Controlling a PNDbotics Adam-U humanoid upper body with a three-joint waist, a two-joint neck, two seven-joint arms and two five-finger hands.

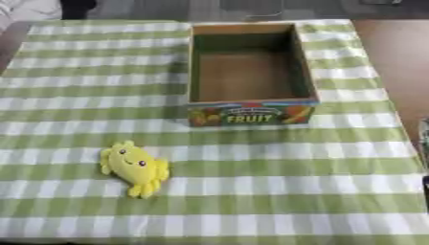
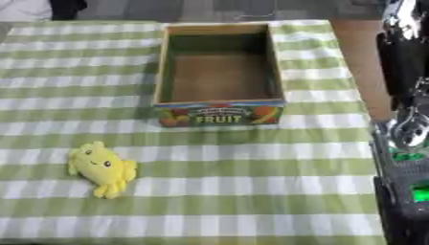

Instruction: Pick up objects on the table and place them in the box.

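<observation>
We read this as the very start of the job — nothing grasped, nothing in the box.

The box [image 1: 251,72] sits open-topped on the far half of the table [image 1: 335,182], which is covered in a green-and-white checked cloth. Its near wall carries a fruit print with the word FRUIT. We see only bare cardboard floor inside, so no object has gone in.

The one loose object we can find is a yellow plush toy [image 1: 134,167], lying flat on the cloth, near and to the left of the box, well apart from it. It has a small face and stubby limbs; it looks soft and should squash under a grasp.

The right arm [image 2: 406,143] shows mostly in the right eye view, as black and silver hardware with green lights down the right edge, beside the table. We cannot pick out the right hand itself there, so we cannot tell how its fingers stand. The left hand shows in neither view.

Step in hand, as we judge it: the reach for the toy has begun. The next move calls for a hand to come over the toy, close around its body, lift it off the cloth, carry it forward and to the right over the box's near wall, and let go inside — the left hand would have the shorter reach.
</observation>
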